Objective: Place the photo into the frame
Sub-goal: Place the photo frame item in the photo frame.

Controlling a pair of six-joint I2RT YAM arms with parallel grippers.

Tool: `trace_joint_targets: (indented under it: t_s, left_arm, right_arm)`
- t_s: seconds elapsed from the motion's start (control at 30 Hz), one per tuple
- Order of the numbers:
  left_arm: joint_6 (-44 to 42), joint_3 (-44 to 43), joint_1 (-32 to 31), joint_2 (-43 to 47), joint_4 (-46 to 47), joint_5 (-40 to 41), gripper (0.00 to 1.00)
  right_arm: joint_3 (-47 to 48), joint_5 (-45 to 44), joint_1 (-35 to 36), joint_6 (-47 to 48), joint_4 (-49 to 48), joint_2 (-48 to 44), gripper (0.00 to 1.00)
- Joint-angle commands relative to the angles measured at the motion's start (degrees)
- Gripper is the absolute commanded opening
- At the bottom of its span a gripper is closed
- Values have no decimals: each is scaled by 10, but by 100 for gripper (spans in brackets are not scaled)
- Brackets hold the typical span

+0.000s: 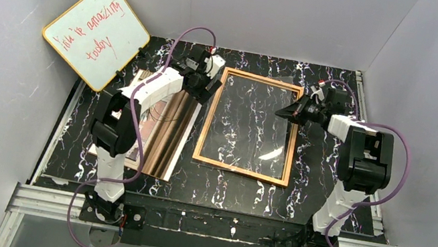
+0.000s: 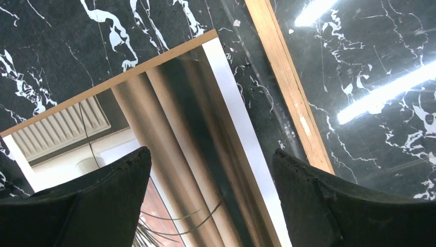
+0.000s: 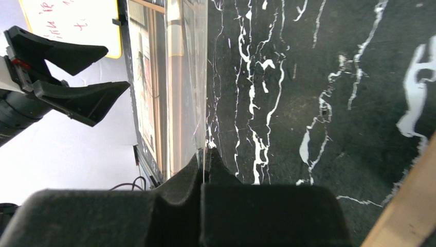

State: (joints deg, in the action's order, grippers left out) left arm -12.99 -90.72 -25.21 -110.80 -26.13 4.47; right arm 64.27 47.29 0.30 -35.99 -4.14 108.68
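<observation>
The orange-brown wooden frame [image 1: 212, 114] lies flat in the middle of the black marble table, its wood also showing in the left wrist view [image 2: 288, 82] and the right wrist view [image 3: 406, 206]. My right gripper [image 1: 281, 113] [image 3: 207, 152] is shut on the right edge of the clear pane [image 1: 250, 125] [image 3: 200, 103], seen edge-on between its fingers. The photo [image 1: 163, 134] [image 2: 169, 144], a curtain-and-window scene, rests on a brown board left of the frame. My left gripper [image 1: 206, 84] [image 2: 212, 152] hangs open over the photo's far right corner, holding nothing.
A yellow-edged whiteboard [image 1: 97, 33] [image 3: 72, 20] with red writing leans in the back left corner. White walls close in on three sides. An aluminium rail [image 1: 205, 224] runs along the near edge by the arm bases. Purple cables loop off both arms.
</observation>
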Motion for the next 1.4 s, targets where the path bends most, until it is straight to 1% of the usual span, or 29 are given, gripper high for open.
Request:
trace_joint_targets:
  t_s: [0.0,0.13,0.33,0.43,0.57,0.67,0.77,0.8,0.87,0.9,0.97,1.03,1.13,1.17,1.2,1.37]
  left_arm:
    - [-5,11,3,-15,22,3,83]
    - [-7,13,3,-36,29,14,80]
    - [2,25,3,-40,37,-15,78]
    - [-3,41,3,-33,44,-25,79]
    - [-8,52,3,-33,48,-21,79]
    - [-8,57,2,-33,52,-22,79]
    - [-7,60,1,-33,54,-25,79]
    - [-6,61,1,-33,55,-25,79]
    - [-3,62,0,-33,56,-25,80]
    - [-2,62,0,-33,57,-23,80]
    - [-2,61,0,-33,57,-19,80]
    - [-2,58,0,-31,57,-9,80]
    - [-5,54,2,-25,56,0,80]
    - [-5,52,3,-23,56,1,80]
    - [-5,49,5,-22,56,2,80]
    - [-4,29,14,-26,54,19,77]
  right_arm:
    - [-1,34,-34,-7,-20,-24,1]
    - [-11,76,-45,-41,-58,-13,1]
    - [-44,155,-61,-138,-170,-2,1]
    - [-78,180,-64,-222,-282,-9,1]
    - [-114,196,-64,-359,-447,-13,1]
    - [-129,195,-65,-434,-542,-9,1]
    - [-145,191,-65,-522,-668,3,1]
    - [-147,189,-65,-547,-703,7,1]
    - [-149,188,-65,-582,-743,13,1]
    - [-148,190,-65,-582,-741,13,1]
    - [-147,194,-65,-544,-689,6,1]
    - [-142,195,-66,-472,-593,-10,1]
    - [-120,182,-66,-333,-410,-33,1]
    - [-114,177,-66,-304,-374,-36,1]
    - [-110,175,-67,-291,-355,-36,1]
    - [-112,170,-80,-297,-327,-21,1]
